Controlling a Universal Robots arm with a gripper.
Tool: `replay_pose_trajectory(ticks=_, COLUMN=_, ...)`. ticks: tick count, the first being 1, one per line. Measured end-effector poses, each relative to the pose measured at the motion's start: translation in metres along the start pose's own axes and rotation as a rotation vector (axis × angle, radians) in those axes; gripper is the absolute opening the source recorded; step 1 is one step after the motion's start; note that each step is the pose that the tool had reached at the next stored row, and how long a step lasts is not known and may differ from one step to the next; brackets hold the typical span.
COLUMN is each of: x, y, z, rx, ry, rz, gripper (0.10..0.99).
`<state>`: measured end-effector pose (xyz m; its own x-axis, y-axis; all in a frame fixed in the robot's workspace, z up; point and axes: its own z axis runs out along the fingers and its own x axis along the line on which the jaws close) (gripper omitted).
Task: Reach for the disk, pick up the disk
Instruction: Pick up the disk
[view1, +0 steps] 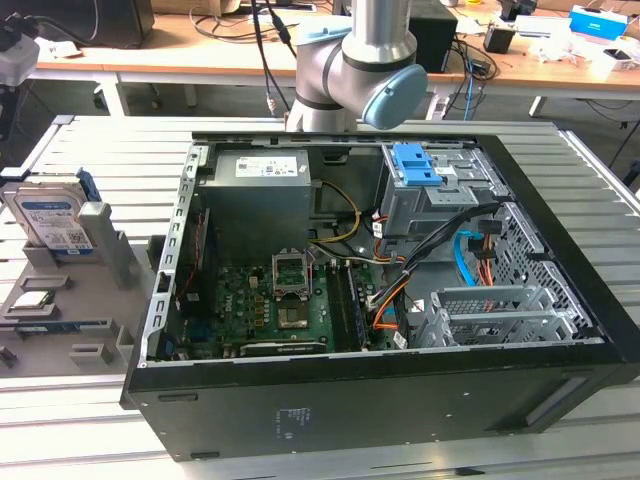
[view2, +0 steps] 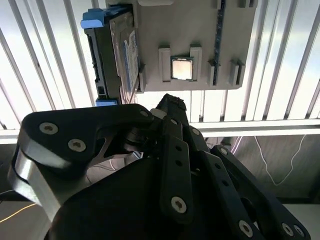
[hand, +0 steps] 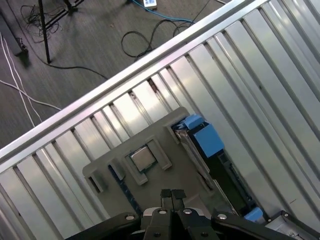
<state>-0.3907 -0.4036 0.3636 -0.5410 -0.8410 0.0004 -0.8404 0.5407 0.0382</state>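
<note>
The disk (view1: 52, 214) stands on edge in a grey stand (view1: 105, 245) at the exterior view's left, its blue-and-white label facing out and a blue rail along its side. In both wrist views the disk (view2: 122, 50) (hand: 202, 142) sits at one edge of the grey stand plate (view2: 195, 30) (hand: 160, 142). My gripper (hand: 171, 194) (view2: 169, 102) hovers above that plate, shut with nothing between its fingertips. It is over the plate's edge close to a square processor chip (hand: 143, 158), apart from the disk.
An open black computer case (view1: 380, 400) lies on the slatted metal table (view1: 100, 140) to the exterior view's right of the stand. The arm (view1: 350, 60) rises behind the case. Cables lie on the floor (hand: 75, 45) past the table edge.
</note>
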Motion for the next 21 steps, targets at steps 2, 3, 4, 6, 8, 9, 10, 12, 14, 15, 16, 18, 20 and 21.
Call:
replay_pose_trajectory(ticks=2, x=0.0000, y=0.0000, z=0.0000, rx=0.000, ry=0.0004, rz=-0.011, gripper=0.106)
replay_pose_trajectory(ticks=3, x=0.0000, y=0.0000, z=0.0000, rx=0.000, ry=0.0008, rz=-0.021, gripper=0.106)
replay_pose_trajectory(ticks=4, x=0.0000, y=0.0000, z=0.0000, rx=0.000, ry=0.0011, rz=-0.027, gripper=0.106)
replay_pose_trajectory(ticks=6, x=0.0000, y=0.0000, z=0.0000, rx=0.000, ry=0.0017, rz=-0.044, gripper=0.106)
replay_pose_trajectory(ticks=8, x=0.0000, y=0.0000, z=0.0000, rx=0.000, ry=0.0027, rz=-0.070, gripper=0.106)
replay_pose_trajectory(ticks=9, x=0.0000, y=0.0000, z=0.0000, rx=0.000, ry=0.0033, rz=-0.083, gripper=0.106)
replay_pose_trajectory(ticks=10, x=0.0000, y=0.0000, z=0.0000, rx=0.000, ry=0.0038, rz=-0.098, gripper=0.106)
replay_pose_trajectory(ticks=12, x=0.0000, y=0.0000, z=0.0000, rx=0.000, ry=0.0045, rz=-0.117, gripper=0.106)
replay_pose_trajectory(ticks=14, x=0.0000, y=0.0000, z=0.0000, rx=0.000, ry=0.0052, rz=-0.135, gripper=0.106)
replay_pose_trajectory(ticks=15, x=0.0000, y=0.0000, z=0.0000, rx=0.000, ry=0.0054, rz=-0.142, gripper=0.106)
replay_pose_trajectory(ticks=16, x=0.0000, y=0.0000, z=0.0000, rx=0.000, ry=0.0057, rz=-0.147, gripper=0.106)
replay_pose_trajectory(ticks=18, x=0.0000, y=0.0000, z=0.0000, rx=0.000, ry=0.0063, rz=-0.161, gripper=0.106)
replay_pose_trajectory(ticks=20, x=0.0000, y=0.0000, z=0.0000, rx=0.000, ry=0.0068, rz=-0.176, gripper=0.106)
replay_pose_trajectory(ticks=21, x=0.0000, y=0.0000, z=0.0000, rx=0.000, ry=0.0071, rz=-0.185, gripper=0.106)
